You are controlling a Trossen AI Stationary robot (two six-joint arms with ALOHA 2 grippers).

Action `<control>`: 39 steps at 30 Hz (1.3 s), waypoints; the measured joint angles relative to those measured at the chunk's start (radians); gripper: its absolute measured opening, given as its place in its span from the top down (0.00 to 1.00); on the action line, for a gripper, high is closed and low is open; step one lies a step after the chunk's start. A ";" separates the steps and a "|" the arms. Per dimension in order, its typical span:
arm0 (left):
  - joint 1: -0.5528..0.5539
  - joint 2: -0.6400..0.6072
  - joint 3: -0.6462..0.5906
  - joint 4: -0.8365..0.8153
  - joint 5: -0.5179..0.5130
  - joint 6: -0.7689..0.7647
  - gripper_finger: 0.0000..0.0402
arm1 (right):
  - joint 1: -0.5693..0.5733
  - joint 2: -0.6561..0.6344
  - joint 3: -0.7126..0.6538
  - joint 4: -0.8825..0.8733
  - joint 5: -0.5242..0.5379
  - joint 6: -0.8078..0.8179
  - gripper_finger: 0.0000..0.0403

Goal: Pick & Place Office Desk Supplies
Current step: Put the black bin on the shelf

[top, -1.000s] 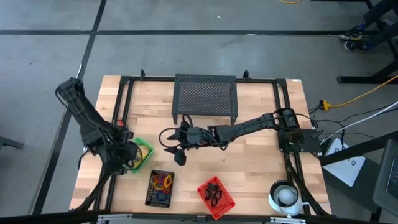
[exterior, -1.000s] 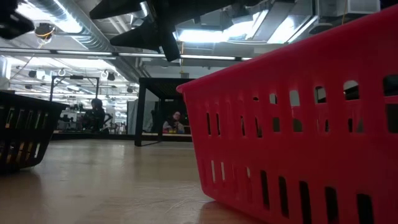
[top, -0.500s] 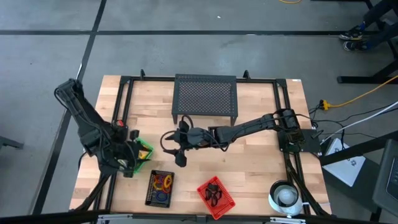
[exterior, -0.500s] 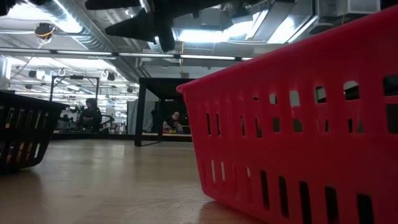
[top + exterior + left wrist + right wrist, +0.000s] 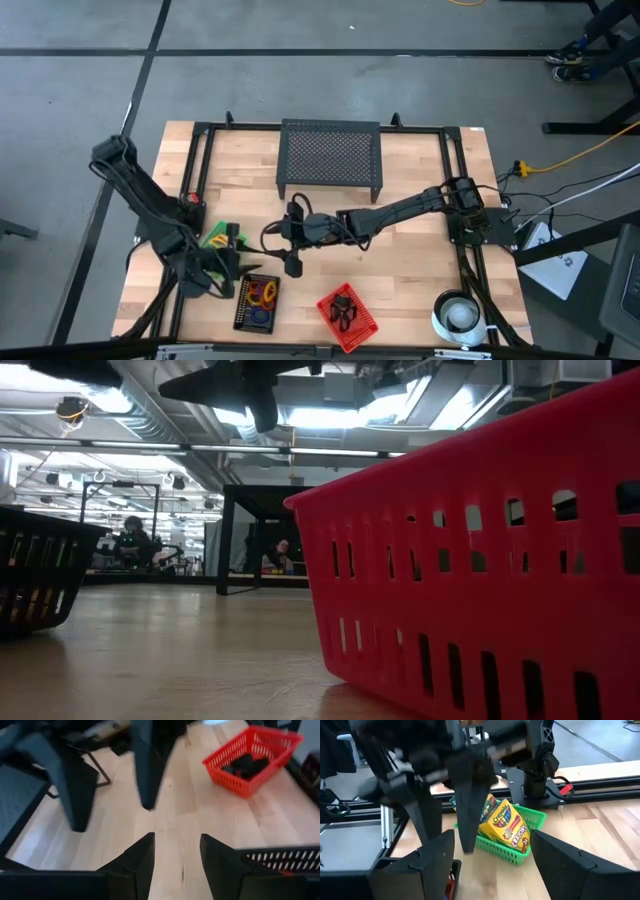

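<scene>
Overhead look at a wooden bench (image 5: pixel 420 270) with a black mesh stand (image 5: pixel 330 158) at its far edge.

Left end effector (image 5: pixel 228 262): hangs open and empty, well in front of the stand, off its left corner.

Right end effector (image 5: pixel 285 250): reaches in from the stand's right side, jaws spread wide, gripping nothing, just beside the left one.

Crayon boxes (image 5: pixel 505 825): sit tilted in a green basket (image 5: pixel 213 238), in front of the stand and to its left, sticking up past the rim.

Coloured rings (image 5: pixel 262 293): lie in a black basket (image 5: pixel 257 315), farther in front of the stand.

Black clips (image 5: pixel 343 308): piled in a red basket (image 5: pixel 350 325), farthest out from the stand's front.

Likely trouble: crowding in front of the stand. Could end with fingers clashing if both arms move at once. Could also tip a leaning crayon box out of its basket through a careless sweep past it.
</scene>
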 joint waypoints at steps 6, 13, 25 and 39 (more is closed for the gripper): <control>0.045 0.057 0.000 0.023 0.095 0.027 0.61 | -0.005 -0.015 -0.001 0.010 -0.056 0.054 0.35; 0.086 0.058 0.000 0.036 0.109 0.106 0.61 | 0.033 -0.140 0.000 -0.252 0.095 0.021 0.35; 0.128 0.050 0.000 0.035 0.152 0.117 0.61 | 0.162 -0.184 0.000 -0.620 0.292 0.271 0.35; 0.105 0.050 0.000 -0.033 0.516 -0.120 0.61 | 0.189 -0.180 -0.003 -0.703 0.385 0.332 0.35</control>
